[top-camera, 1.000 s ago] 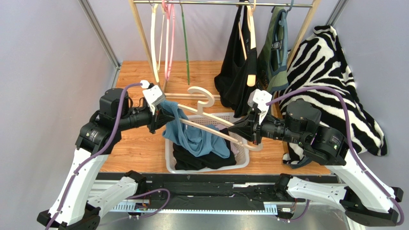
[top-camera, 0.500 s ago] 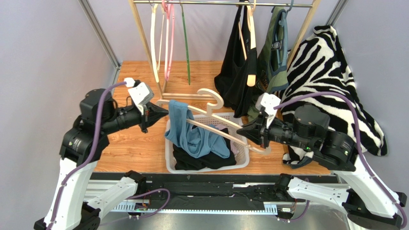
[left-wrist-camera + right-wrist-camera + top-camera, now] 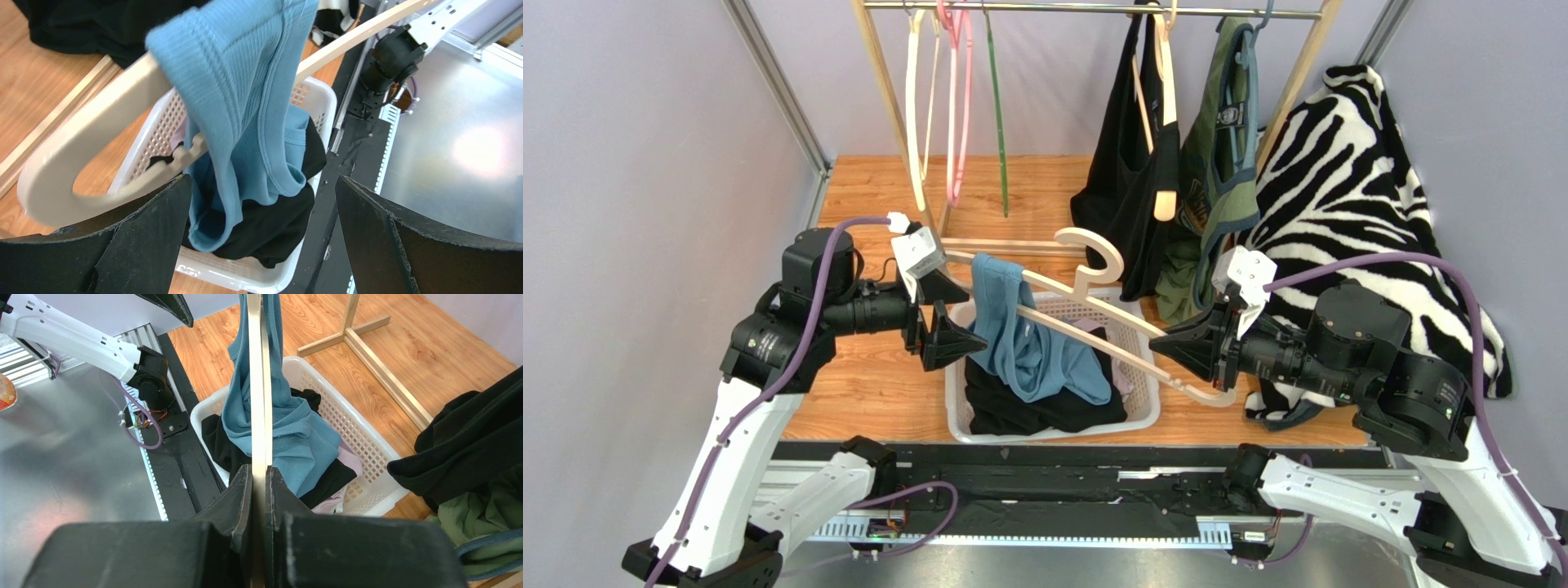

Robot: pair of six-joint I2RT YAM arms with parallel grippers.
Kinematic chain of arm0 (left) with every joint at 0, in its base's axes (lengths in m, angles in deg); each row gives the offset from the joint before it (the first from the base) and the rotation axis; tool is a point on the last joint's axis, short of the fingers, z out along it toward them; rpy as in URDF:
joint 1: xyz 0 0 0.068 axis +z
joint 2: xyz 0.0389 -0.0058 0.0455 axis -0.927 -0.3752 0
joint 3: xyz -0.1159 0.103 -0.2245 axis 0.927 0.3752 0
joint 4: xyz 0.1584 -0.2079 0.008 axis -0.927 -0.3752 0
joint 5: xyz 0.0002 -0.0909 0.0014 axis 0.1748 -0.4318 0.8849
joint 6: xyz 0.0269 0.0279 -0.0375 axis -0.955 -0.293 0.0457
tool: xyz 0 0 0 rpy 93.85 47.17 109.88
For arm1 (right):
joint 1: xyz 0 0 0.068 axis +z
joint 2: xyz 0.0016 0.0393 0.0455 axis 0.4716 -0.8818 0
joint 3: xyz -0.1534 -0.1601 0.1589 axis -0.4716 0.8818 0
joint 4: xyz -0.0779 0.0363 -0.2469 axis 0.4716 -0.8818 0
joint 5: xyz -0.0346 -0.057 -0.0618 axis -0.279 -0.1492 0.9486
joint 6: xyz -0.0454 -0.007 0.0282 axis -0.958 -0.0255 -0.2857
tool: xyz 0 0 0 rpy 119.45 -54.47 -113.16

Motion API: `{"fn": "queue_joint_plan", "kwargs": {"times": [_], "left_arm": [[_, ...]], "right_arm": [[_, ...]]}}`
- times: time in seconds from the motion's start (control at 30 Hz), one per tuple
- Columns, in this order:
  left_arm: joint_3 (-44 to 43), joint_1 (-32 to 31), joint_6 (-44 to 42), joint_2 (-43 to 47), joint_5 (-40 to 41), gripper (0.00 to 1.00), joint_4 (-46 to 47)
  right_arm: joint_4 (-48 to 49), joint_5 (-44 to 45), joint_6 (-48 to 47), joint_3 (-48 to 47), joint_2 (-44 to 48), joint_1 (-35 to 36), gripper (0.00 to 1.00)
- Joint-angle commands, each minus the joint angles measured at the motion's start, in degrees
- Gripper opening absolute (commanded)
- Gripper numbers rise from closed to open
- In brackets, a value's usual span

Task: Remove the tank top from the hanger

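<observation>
Judging by how things lie, I'd call the job partly done: the blue tank top [image 3: 1014, 337] is not yet free, because one bunched strap end is looped over the end of the hanger [image 3: 1112, 352] toward the left of the overhead view. The rest of the fabric trails down into the white basket [image 3: 1051, 433] at the centre of the frame, on top of the dark clothes [image 3: 1014, 410] lying there. My right fingers [image 3: 259, 471] are pressed together on the hanger's thin bar, holding it slanted above the basket with the hook pointing toward the top of the frame. My left fingers [image 3: 263, 179] are spread wide and hold nothing. In their own camera they sit to either side of the draped blue cloth and the rounded hanger end, near both but, as far as I can tell, touching neither. What remains, I think, is to close on the fabric near that loop and draw it off the hanger's end toward the left, over the wooden counter [image 3: 879, 368], while my right side keeps the hanger steady. The hazard I see is the strap catching on the notch in the lower bar.
</observation>
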Motion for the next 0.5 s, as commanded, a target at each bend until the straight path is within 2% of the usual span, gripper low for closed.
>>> {"fn": "queue_joint_plan", "kwargs": {"times": [0.0, 0.17, 0.23, 0.27, 0.4, 0.43, 0.47], "left_arm": [[-1.54, 0.31, 0.68, -0.31, -4.66, 0.95, 3.38], [-2.95, 0.31, 0.86, -2.6, -4.66, 0.96, 4.62], [-2.87, 0.22, 1.29, -2.95, -5.45, 0.92, 5.23], [-2.34, 0.31, 1.73, -3.04, -6.76, 0.83, 5.76], [-2.16, 0.31, 3.67, -3.74, -8.97, 0.64, 7.69], [-2.42, 0.31, 3.5, -3.66, -8.97, 0.52, 7.61], [-2.51, 0.31, 3.15, -3.57, -8.79, 0.45, 7.43]], "right_arm": [[4.93, -1.35, 1.24, -0.81, -0.04, 0.24, 0.0], [6.43, -2.76, 2.03, -0.02, -0.39, 0.24, 0.0], [7.3, -3.2, 2.12, 0.24, -0.65, 0.24, 0.0], [7.75, -3.29, 2.3, 0.33, -0.74, 0.15, 0.0], [9.68, -4.34, 2.65, 0.6, -1.62, 0.24, 0.0], [9.94, -4.43, 2.74, 0.77, -2.06, 0.24, 0.0], [10.12, -4.43, 2.74, 0.86, -2.15, 0.24, 0.0]]}}
